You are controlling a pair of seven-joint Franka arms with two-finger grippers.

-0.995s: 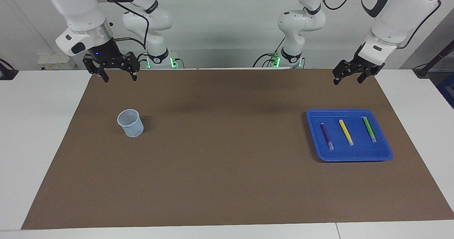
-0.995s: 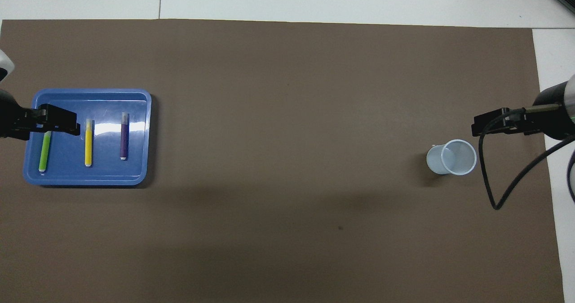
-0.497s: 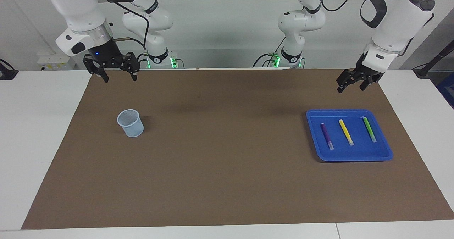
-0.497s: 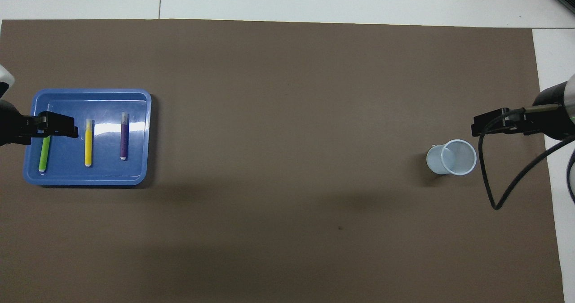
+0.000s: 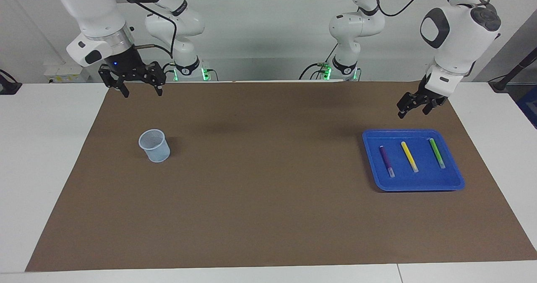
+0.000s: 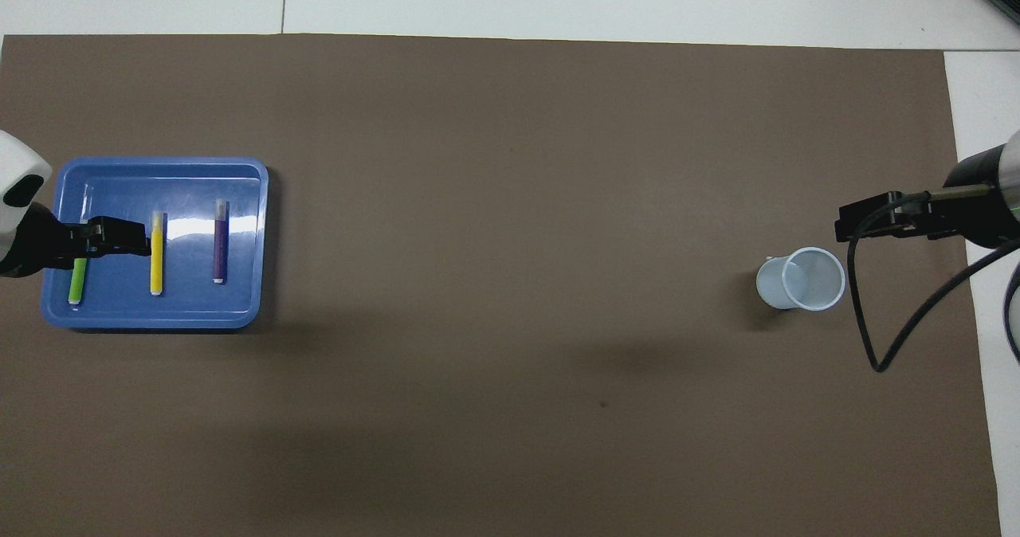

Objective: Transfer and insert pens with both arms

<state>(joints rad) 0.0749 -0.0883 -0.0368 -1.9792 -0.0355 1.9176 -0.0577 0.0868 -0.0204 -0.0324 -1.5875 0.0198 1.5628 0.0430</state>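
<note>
The left gripper's [image 5: 413, 109] two black fingers stand apart with nothing between them. In the last second it has dropped lower and slid toward the blue tray [image 5: 455, 178]. It hangs in the air over the blue tray and touches nothing. I think it is going down for a first pen, maybe the yellow or green one.

The right gripper [image 5: 140, 90] has its fingers wide apart and empty. It has not moved. It waits above the mat, on the robots' side of the cup [image 5: 155, 146].

All three pens lie flat in the tray, side by side and apart: purple pen [image 5: 387, 161], yellow pen [image 5: 409, 156], green pen [image 5: 436, 153]. The tray sits at the left arm's end of the table and the cup at the right arm's end, well apart. No pen is in the cup yet.

From above, the left gripper covers the top of the green pen, so it looks like a touch. The facing view shows it is up high and clear of the pens. Both views show the cup is empty inside.
</note>
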